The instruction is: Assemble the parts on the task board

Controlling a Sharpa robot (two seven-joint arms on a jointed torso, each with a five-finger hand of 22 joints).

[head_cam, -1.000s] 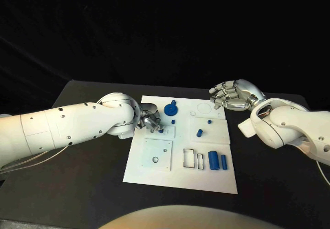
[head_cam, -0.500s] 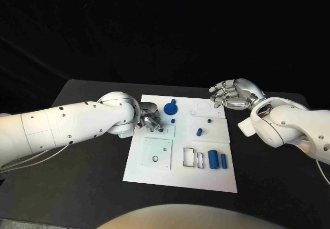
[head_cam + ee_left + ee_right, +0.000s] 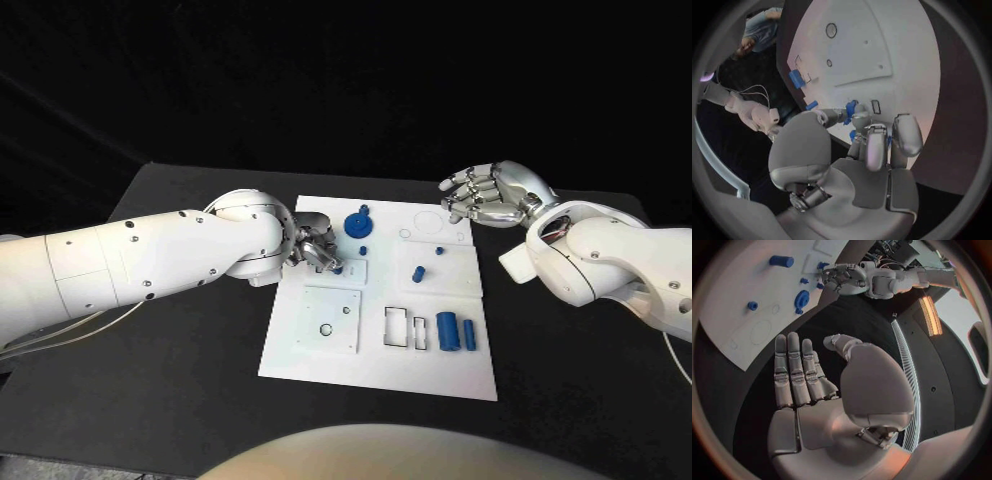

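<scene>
Two hands up: my left hand pinching small blue part low over task board, presumably for seating; right hand spread, empty, parked clear.

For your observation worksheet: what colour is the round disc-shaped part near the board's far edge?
Blue: the round part stands out against the white task board, clearest in the head view.

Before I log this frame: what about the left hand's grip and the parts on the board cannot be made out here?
- Head view: the left hand covers the spot on the task board where its fingers meet; the contact is hidden.
- Left wrist view: a small blue part sits at the fingertips, but the fingers hide most of it, so its shape and seating are unclear.
- Head view: the small blue pegs are too small to tell whether they are seated.
</scene>
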